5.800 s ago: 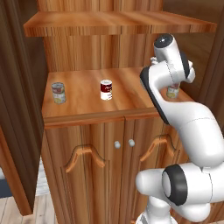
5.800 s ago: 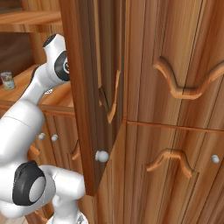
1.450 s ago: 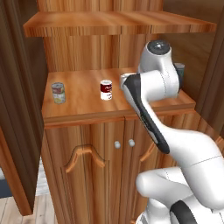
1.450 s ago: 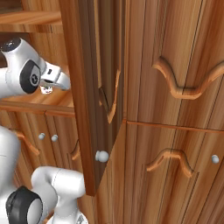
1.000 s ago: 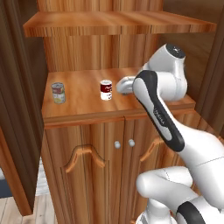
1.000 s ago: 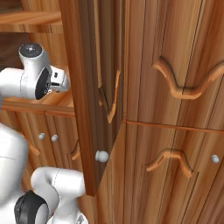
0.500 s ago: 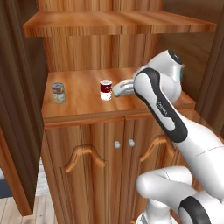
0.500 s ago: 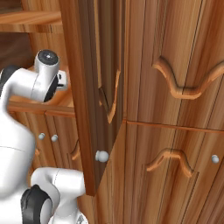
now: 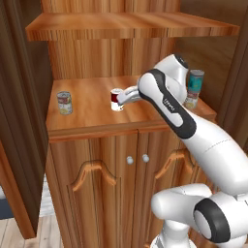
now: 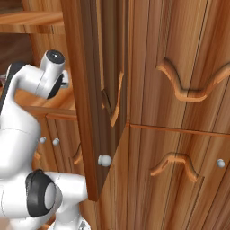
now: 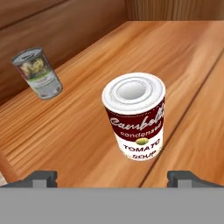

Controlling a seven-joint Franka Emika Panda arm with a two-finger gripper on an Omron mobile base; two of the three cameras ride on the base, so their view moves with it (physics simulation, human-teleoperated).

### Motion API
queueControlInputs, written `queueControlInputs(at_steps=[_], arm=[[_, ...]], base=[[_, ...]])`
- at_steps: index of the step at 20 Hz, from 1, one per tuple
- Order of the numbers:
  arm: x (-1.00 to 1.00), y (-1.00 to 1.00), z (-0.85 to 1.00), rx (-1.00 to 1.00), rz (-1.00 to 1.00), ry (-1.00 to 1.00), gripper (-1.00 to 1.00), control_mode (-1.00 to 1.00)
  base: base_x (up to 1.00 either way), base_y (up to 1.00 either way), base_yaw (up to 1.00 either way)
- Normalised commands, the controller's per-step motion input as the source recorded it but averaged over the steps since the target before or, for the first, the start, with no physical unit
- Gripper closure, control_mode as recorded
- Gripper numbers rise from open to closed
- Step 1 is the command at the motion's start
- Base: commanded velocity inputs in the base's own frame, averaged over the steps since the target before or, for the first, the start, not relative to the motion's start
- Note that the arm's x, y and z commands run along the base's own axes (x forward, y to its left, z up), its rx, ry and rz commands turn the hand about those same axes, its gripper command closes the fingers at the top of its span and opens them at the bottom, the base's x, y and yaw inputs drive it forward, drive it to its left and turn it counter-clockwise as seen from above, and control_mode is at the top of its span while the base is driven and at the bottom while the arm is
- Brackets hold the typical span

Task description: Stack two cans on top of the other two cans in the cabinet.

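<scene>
On the middle shelf of the brown wooden cabinet (image 9: 97,121) stands the dark red and white soup can (image 9: 115,99), upright, seen close up in the hand view (image 11: 135,116). My gripper (image 9: 124,98) is open just to its right, the fingertips (image 11: 41,178) spread wider than the can and a little short of it. The red, white and yellow can with the grey lid (image 9: 64,102) stands alone at the shelf's left (image 11: 37,72). At the right end, the teal can (image 9: 196,80) sits on top of the pale yellowish can (image 9: 192,100), partly behind my arm.
An upper shelf (image 9: 131,26) overhangs the working shelf. The left door (image 9: 19,121) stands open at the left edge, and the right door (image 10: 96,103) juts out beside the arm. Two shut lower doors with silver knobs (image 9: 130,159) are below.
The hand has swung left along the shelf, from the right-hand cans to the red and white can, and come down close beside it.
</scene>
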Motion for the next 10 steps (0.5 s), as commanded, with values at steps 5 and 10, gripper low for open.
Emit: queueControlInputs(at_steps=[5,10], arm=[[0.26,0.07,-0.13,-0.02,0.0,0.0,-1.0,-1.0],[0.24,0.19,-0.16,0.0,0.0,0.0,-1.0,-1.0]], base=[[0.0,0.0,0.0],[0.0,0.0,0.0]])
